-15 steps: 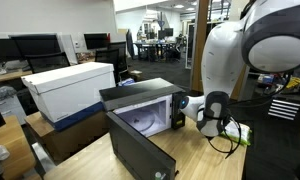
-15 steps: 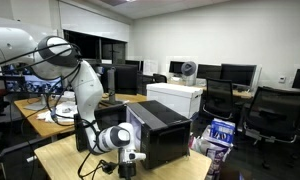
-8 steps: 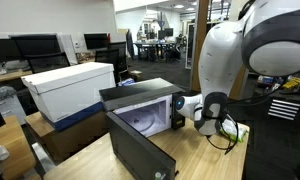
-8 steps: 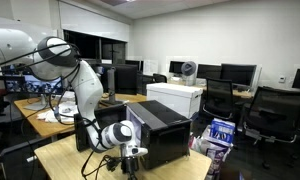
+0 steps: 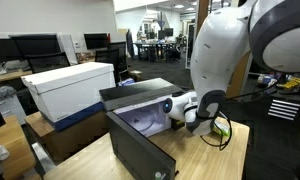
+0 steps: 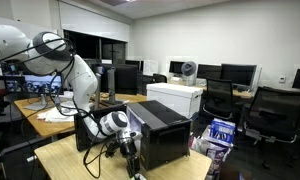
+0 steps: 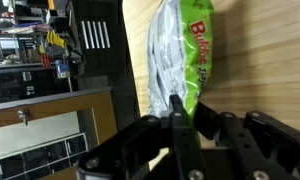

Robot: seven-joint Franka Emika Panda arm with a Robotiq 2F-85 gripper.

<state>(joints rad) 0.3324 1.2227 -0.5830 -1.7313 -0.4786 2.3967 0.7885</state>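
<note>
gripper [image 7: 177, 108]: jaws narrow, pinching near end of snack bag [image 7: 180, 45] | bag is held up off worktop [image 7: 265, 60] by open microwave [image 5: 140, 105] | judgement: bite past the crinkled seam, squeeze lightly, or the film likely slips

Exterior cameras are facing the shared microwave [image 5: 140, 98] from opposing sides; in an exterior view the arm [image 5: 225, 60] is looming near at 2 o'clock; wrist camera is looking closely onto the snack bag [image 7: 180, 50].
</note>
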